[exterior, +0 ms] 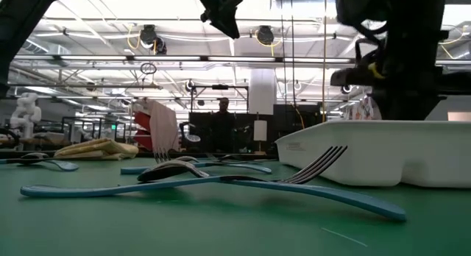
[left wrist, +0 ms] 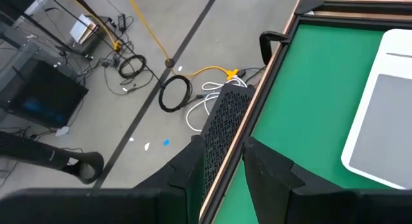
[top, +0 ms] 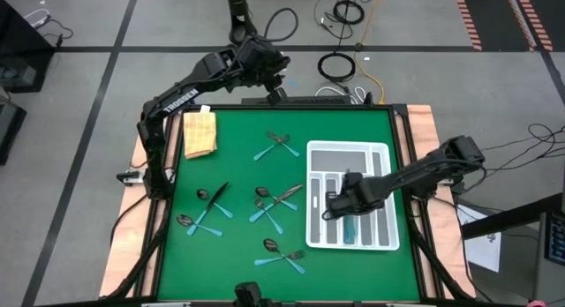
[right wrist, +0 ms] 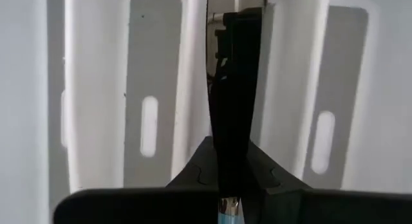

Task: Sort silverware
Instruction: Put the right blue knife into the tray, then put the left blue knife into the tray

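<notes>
A: Right gripper (top: 338,204): we found it pressed shut over the white divided plastic tray (top: 380,153), pinching a teal-handled piece of silverware (top: 348,226) whose handle lay along a narrow compartment.

B: Left gripper (top: 275,89): we logged it at the table's far edge, fingers partly apart, holding nothing.

A: Remaining teal-handled forks, spoons and knives (top: 279,146): scattered in crossed groups of two and three across the green mat (top: 238,166).

B: Folded yellow cloth (top: 199,133): far left corner.

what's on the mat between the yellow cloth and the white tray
In the high view, one crossed pair of teal-handled silverware lies between the yellow cloth and the white tray; the remaining stretch is bare green mat.
</notes>
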